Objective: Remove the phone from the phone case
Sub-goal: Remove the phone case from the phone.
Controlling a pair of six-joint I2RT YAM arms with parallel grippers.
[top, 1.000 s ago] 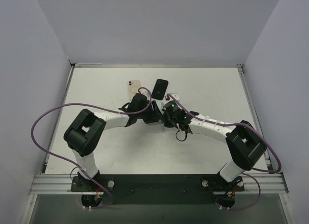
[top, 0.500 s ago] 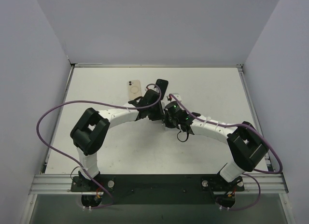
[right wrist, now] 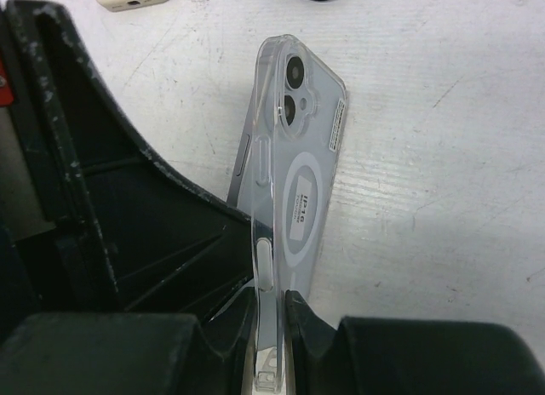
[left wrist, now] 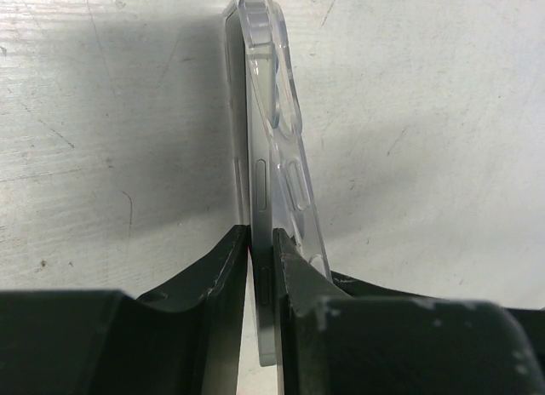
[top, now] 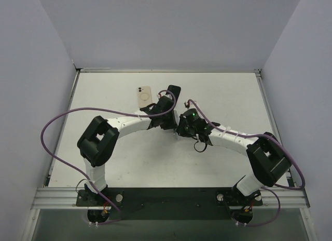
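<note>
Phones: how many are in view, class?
3: the clear-cased phone gripped on edge by both pairs of jaws; a beige phone flat beyond them; a black phone beside it, partly covered by the left arm.

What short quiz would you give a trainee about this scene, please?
1. True or false: the right gripper is shut on the clear case.
2. The left gripper pinches: A) a cable, B) the phone, C) nothing.
3. Fill in: in the top view, the black item lies to the ____ of the cream item.
Key: 1 true; 2 B; 3 right.
</note>
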